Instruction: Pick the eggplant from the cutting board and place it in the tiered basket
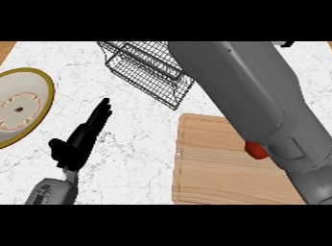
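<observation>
The right arm reaches far across the board toward the basket; its hand is out of view, and the eggplant cannot be seen. The left hand rests wide, fingers straight, near the plate on the desk.

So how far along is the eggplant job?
Pick looks done: no eggplant shows on the visible cutting board. The right forearm reaches up beside the tiered basket; its robot hand and the eggplant are out of view, so placing is unconfirmed.
</observation>
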Robot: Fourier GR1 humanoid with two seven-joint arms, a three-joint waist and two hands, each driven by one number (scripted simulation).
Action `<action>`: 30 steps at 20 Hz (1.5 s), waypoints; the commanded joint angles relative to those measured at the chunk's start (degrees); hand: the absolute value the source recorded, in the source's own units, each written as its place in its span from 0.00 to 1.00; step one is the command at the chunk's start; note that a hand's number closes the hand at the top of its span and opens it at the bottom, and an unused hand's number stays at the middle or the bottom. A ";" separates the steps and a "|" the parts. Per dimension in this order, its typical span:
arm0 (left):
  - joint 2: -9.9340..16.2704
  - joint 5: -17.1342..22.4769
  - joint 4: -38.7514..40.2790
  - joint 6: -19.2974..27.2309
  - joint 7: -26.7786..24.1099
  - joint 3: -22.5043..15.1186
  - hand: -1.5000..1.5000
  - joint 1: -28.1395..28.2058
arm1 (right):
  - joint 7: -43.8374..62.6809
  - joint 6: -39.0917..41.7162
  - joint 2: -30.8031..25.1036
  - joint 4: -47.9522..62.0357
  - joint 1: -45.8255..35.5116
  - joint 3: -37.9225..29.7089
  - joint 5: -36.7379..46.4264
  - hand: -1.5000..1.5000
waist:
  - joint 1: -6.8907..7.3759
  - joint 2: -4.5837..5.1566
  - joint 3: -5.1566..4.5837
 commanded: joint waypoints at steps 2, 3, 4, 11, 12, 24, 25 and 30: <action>-1.37 -1.18 1.26 1.20 0.83 -0.21 0.50 -3.17 | -2.17 -2.22 2.81 15.06 -7.06 -5.38 -0.97 1.00 | 1.10 0.62 -0.02; -0.82 -0.74 -0.20 0.34 0.92 -0.46 0.50 -0.74 | -1.03 -2.64 2.98 16.78 -9.63 -6.49 -0.65 1.00 | 1.32 0.41 -0.01; -0.44 -0.85 3.76 0.01 -0.84 1.12 0.50 -4.20 | -4.65 -6.38 4.97 17.70 -5.38 -6.00 -0.32 1.00 | 0.57 0.62 -0.02; -2.99 -2.01 -0.58 1.96 2.92 -1.32 0.50 -3.68 | -11.57 -11.94 5.89 28.08 -9.07 -9.61 -1.51 1.00 | 1.93 0.80 -0.01; -1.04 -1.80 -0.09 -0.37 -0.23 -1.19 0.50 -0.32 | -14.16 -12.15 5.91 28.42 -7.76 -11.14 -3.04 1.00 | 2.36 0.95 -0.02; -0.79 -0.82 1.12 -1.74 1.35 0.20 0.50 -3.80 | -10.78 -19.62 5.98 32.25 -11.82 -21.67 -19.08 0.00 | 3.53 0.90 -0.05; -1.90 -2.34 -0.16 -0.87 1.03 -1.75 0.50 -2.79 | -13.09 -19.98 5.98 32.62 -10.61 -22.42 -20.41 0.00 | 3.75 0.95 -0.02; -0.79 -1.66 0.48 -1.14 2.74 0.12 0.50 -4.29 | -15.87 -27.77 5.98 33.33 -13.32 -21.97 -22.22 0.00 | 3.26 0.60 -0.04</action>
